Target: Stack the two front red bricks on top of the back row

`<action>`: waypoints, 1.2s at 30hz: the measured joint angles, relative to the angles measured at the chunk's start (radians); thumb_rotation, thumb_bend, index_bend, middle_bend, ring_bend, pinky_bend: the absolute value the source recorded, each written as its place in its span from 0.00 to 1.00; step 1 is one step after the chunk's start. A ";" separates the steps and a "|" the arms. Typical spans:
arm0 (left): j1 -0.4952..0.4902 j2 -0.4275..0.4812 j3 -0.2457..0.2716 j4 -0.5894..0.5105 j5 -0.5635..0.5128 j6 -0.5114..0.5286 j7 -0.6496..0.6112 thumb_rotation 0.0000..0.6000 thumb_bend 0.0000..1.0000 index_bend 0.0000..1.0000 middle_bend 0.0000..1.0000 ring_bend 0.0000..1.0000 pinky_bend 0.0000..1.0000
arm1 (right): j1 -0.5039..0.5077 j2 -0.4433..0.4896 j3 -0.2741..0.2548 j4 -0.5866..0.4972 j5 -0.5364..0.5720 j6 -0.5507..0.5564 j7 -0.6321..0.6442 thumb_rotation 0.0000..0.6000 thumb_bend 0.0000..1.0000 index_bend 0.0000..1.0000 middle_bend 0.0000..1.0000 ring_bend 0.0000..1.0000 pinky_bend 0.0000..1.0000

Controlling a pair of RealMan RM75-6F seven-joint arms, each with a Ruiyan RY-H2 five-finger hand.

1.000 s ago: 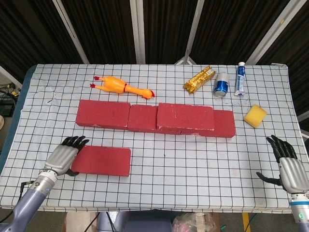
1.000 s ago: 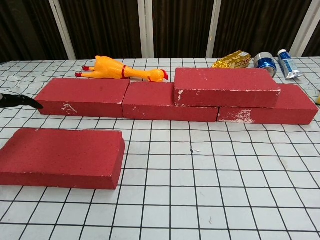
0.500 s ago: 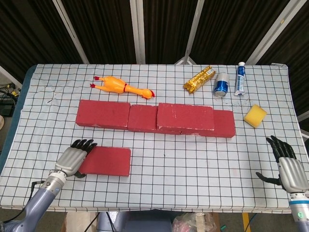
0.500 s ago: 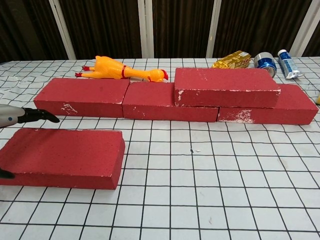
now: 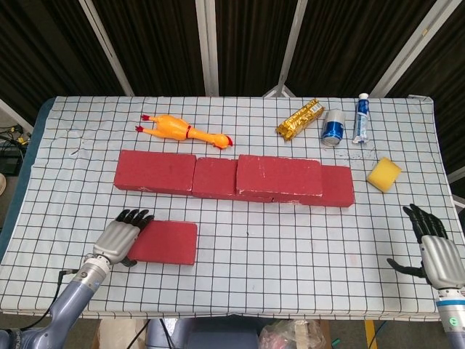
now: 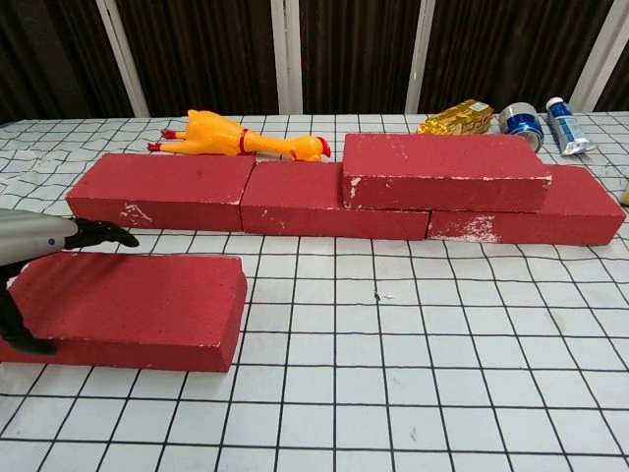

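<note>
Second brick's pick-up: my left hand [image 5: 123, 237] straddles the flat red front brick [image 5: 166, 242] near the table's front-left corner, fingers apart, grip unconfirmed; next close and lift onto the red back row [image 5: 156, 171].

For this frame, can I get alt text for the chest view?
The left hand reaches over the left end of the front red brick lying alone on the checked tablecloth. Behind it runs the back row of red bricks, with a stacked brick on top towards the right.
</note>
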 measured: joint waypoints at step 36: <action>-0.083 -0.037 -0.044 0.058 -0.056 0.086 0.012 1.00 0.09 0.28 0.31 0.02 0.05 | -0.005 0.003 0.012 -0.011 0.008 -0.028 -0.023 1.00 0.16 0.00 0.00 0.00 0.00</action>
